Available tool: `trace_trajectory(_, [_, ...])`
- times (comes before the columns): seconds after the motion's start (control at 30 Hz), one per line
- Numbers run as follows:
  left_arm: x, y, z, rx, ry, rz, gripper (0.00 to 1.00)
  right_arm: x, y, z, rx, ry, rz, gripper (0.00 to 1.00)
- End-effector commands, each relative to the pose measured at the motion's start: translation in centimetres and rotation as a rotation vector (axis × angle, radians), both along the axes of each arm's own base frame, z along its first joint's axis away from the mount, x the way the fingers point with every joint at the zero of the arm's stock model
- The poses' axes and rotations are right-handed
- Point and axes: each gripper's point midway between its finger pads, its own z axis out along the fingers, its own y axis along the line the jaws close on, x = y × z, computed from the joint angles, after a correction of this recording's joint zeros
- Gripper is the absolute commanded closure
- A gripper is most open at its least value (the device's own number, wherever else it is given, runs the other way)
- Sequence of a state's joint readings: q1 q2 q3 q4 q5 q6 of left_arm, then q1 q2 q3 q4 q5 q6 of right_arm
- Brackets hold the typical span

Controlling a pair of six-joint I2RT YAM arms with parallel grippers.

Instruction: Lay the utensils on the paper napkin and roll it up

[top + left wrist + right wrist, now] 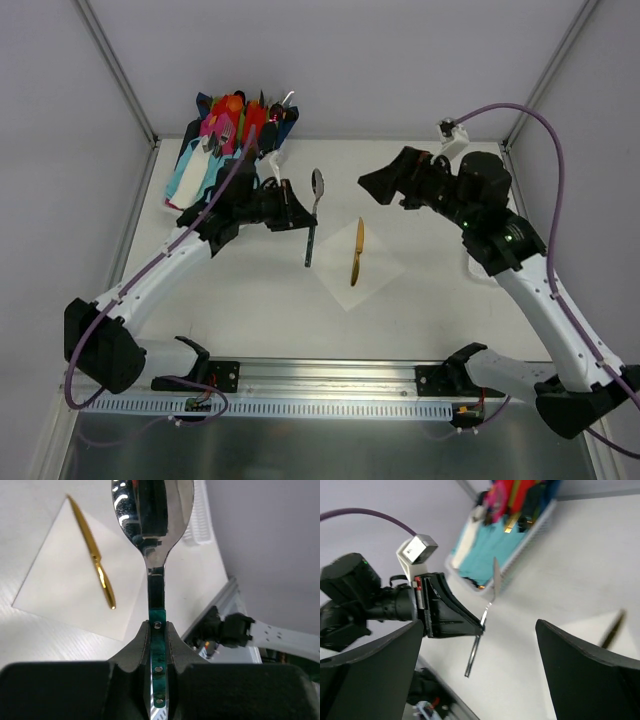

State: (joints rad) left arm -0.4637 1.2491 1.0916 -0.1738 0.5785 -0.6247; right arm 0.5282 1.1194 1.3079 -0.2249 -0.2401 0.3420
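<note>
My left gripper [303, 213] is shut on the dark handle of the spoon [313, 215] and holds it above the table, just left of the napkin. In the left wrist view the green-black handle [159, 645] sits between the fingers, with the silvery spoon head [152, 510] pointing away. The golden-yellow utensil [357, 252] lies on the white paper napkin [372, 272], which is flat and turned like a diamond; both show in the left wrist view [95, 555], [60, 585]. My right gripper [365, 183] is open and empty, raised behind the napkin.
A basket [190, 170] of bright pink, red and orange cutlery with light-blue wraps stands at the back left, also in the right wrist view [505, 535]. A small white slotted tray [200, 522] sits at the right, partly under the right arm. Walls enclose the table.
</note>
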Motion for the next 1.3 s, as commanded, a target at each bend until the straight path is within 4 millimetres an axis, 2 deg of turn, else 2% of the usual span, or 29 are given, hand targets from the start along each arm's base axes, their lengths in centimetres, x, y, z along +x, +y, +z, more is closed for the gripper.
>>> trace_trajectory(0.0, [2.6,-0.4,-2.1,0.19,-0.015,0.151,1.0,-1.3,-6.6,-6.7,-0.341,0.128,-0.176,0.01])
trace_trajectory(0.07, [2.9,-1.5,-3.2,0.229,0.009,0.157,1.0,-1.9,-7.5,-7.5,-0.358,0.14,-0.197,0.01])
trace_trajectory(0.1, [3.7,-2.0,-4.5,0.268,0.025,0.173,1.0,-2.3,-7.7,-7.9,-0.362,0.149,-0.198,0.01])
trace_trajectory(0.13, [3.4,-3.1,-5.1,0.291,0.021,0.153,1.0,-2.6,-7.9,-9.1,-0.375,0.173,-0.195,0.01])
trace_trajectory(0.17, [3.5,-3.7,-5.6,0.31,0.017,0.145,1.0,-2.7,-8.3,-9.5,-0.378,0.179,-0.209,0.01])
trace_trajectory(0.2, [4.1,-4.5,-7.1,0.347,0.033,0.141,1.0,-2.8,-8.9,-9.6,-0.379,0.177,-0.238,0.01])
trace_trajectory(0.27, [4.5,-5.4,-8.7,0.384,0.049,0.14,1.0,-3.0,-9.2,-10.7,-0.384,0.199,-0.24,0.01])
trace_trajectory(0.3, [5.0,-5.8,-10.7,0.418,0.081,0.136,1.0,-3.1,-9.3,-10.9,-0.387,0.206,-0.243,0.01])
trace_trajectory(0.33, [5.7,-6.2,-10.7,0.424,0.08,0.136,1.0,-3.3,-9.5,-11.3,-0.395,0.219,-0.244,0.01])
trace_trajectory(0.4, [6.6,-7.0,-12.3,0.449,0.112,0.134,1.0,-3.3,-9.9,-11.9,-0.415,0.236,-0.251,0.01])
trace_trajectory(0.6, [7.0,-9.3,-16.3,0.488,0.173,0.08,1.0,-2.7,-10.2,-13.0,-0.444,0.266,-0.251,0.01])
trace_trajectory(0.7, [7.4,-9.7,-17.7,0.503,0.197,0.081,1.0,-2.4,-10.5,-13.2,-0.442,0.276,-0.265,0.01])
trace_trajectory(0.9, [7.4,-10.2,-19.1,0.511,0.237,0.08,1.0,-2.3,-10.6,-14.0,-0.437,0.306,-0.242,0.01])
trace_trajectory(1.27, [7.2,-11.0,-21.0,0.525,0.286,0.073,1.0,-2.2,-10.9,-15.6,-0.434,0.353,-0.235,0.01])
